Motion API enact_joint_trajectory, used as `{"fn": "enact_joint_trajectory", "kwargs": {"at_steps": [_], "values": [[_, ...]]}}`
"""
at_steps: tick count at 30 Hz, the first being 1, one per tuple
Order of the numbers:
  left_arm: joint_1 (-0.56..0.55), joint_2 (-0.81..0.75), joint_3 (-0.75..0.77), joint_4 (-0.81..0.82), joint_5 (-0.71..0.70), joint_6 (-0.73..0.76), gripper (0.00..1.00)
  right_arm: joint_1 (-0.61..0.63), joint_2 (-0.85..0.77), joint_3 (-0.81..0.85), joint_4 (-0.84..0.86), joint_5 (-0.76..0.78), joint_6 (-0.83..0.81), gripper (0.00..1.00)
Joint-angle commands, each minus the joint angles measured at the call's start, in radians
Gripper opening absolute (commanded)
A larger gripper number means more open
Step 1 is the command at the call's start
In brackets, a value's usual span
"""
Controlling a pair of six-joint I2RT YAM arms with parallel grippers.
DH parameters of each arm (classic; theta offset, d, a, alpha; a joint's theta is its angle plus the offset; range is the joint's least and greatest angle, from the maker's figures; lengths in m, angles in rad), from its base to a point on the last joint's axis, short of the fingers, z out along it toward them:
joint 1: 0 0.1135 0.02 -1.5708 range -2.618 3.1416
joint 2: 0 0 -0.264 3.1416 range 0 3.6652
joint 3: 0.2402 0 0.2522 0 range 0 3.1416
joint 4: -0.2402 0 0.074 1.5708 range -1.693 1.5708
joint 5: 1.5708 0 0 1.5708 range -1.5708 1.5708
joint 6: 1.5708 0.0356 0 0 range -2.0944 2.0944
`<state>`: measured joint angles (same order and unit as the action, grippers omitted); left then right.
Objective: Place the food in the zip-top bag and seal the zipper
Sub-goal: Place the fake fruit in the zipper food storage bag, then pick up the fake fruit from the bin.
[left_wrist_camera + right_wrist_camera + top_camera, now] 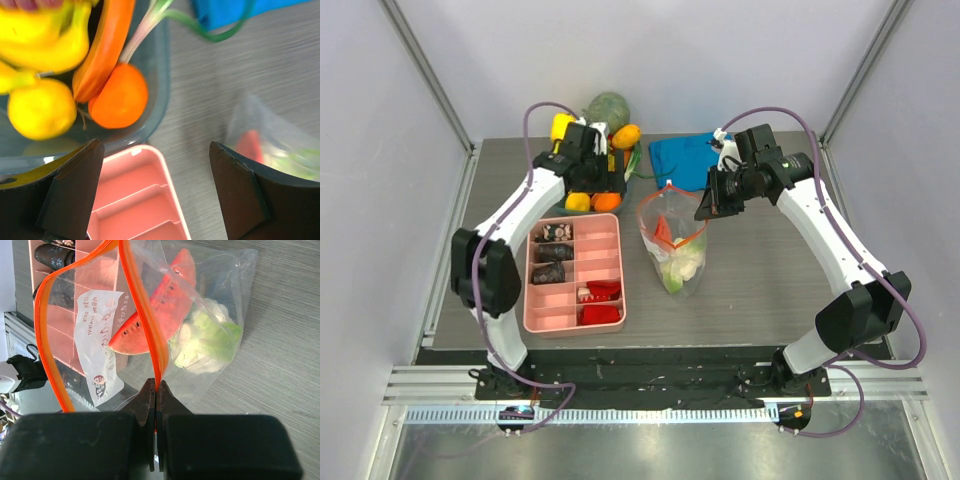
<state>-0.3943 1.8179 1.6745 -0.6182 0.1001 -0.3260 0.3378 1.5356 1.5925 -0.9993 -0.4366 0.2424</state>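
Right gripper point(156, 390) is pinched fully closed on one side of the orange-red zipper strip point(142, 310), holding that edge of the clear bag point(235, 285) up so the mouth gapes, with the strip's other side bowing away to the left in the wrist view. Inside the bag lie a watermelon slice point(170, 300) and, deeper in, a leafy green-and-white piece point(210, 337). The bag rests on the grey table point(250, 75) just right of the pink tray point(135, 190), its mouth pointing toward the blue cloth point(235, 12) at the far side. Left gripper point(155, 147) hangs with its fingers spread wide and nothing between them, over the spot where the tray's corner meets the rim of a clear bowl point(159, 95). In that bowl sit an orange point(120, 97), a lemon point(40, 107), bananas point(45, 40) and a carrot point(105, 45), the carrot leaning against the orange. None of these touches the left fingers.
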Motion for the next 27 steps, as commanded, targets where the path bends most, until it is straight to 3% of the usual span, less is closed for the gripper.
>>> {"fn": "enact_joint_trajectory", "kwargs": {"at_steps": [1, 13, 21, 27], "values": [[0.006, 0.061, 0.045, -0.023, -0.079, -0.082, 0.90, 0.004, -0.042, 0.004, 0.021, 0.013, -0.008, 0.01], [0.006, 0.257, 0.131, -0.025, -0.192, -0.231, 0.89, 0.003, -0.035, 0.006, 0.024, 0.015, -0.003, 0.01], [0.006, 0.311, 0.145, -0.009, -0.215, -0.237, 0.89, 0.003, -0.035, -0.002, 0.024, 0.012, -0.005, 0.01], [0.005, 0.346, 0.151, -0.012, -0.257, -0.234, 0.82, 0.003, -0.031, 0.003, 0.027, 0.009, -0.002, 0.01]]}}
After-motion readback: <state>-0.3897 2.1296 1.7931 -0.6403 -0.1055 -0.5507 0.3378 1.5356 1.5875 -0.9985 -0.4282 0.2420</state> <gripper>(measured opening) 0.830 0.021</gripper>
